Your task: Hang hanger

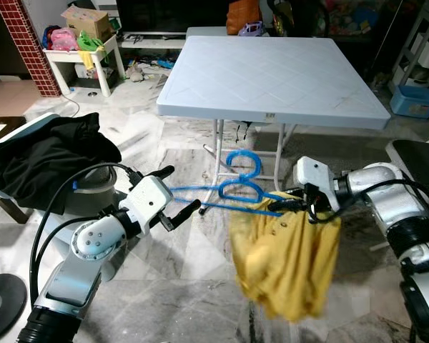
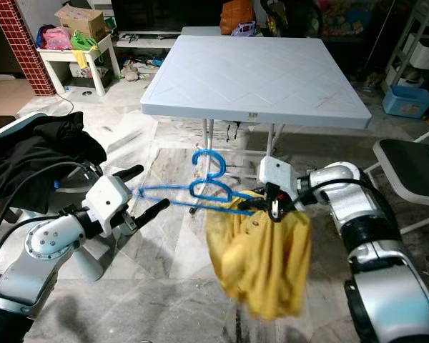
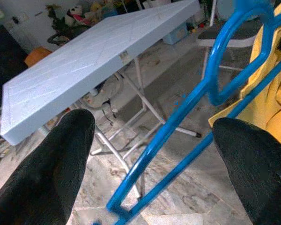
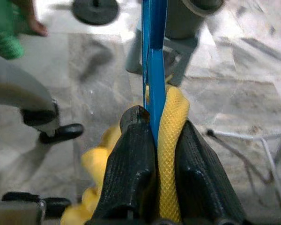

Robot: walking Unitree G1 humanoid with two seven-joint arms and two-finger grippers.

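Left eye view, centre-left: the left gripper (image 1: 173, 191) has its fingers spread apart around one end of the blue hanger (image 1: 237, 191). At centre-right the right gripper (image 1: 294, 206) is clamped on the hanger's other end and the yellow shirt (image 1: 289, 261), below the white table (image 1: 272, 75).

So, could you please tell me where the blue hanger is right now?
The blue hanger hangs in mid-air before the white table, pinched with the yellow shirt by the right gripper; its free end lies between the left gripper's open fingers.

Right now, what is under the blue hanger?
A yellow shirt hangs under the blue hanger, pinched with it in the right claw. Marble floor lies below. The shirt hangs below the hanger's right end.
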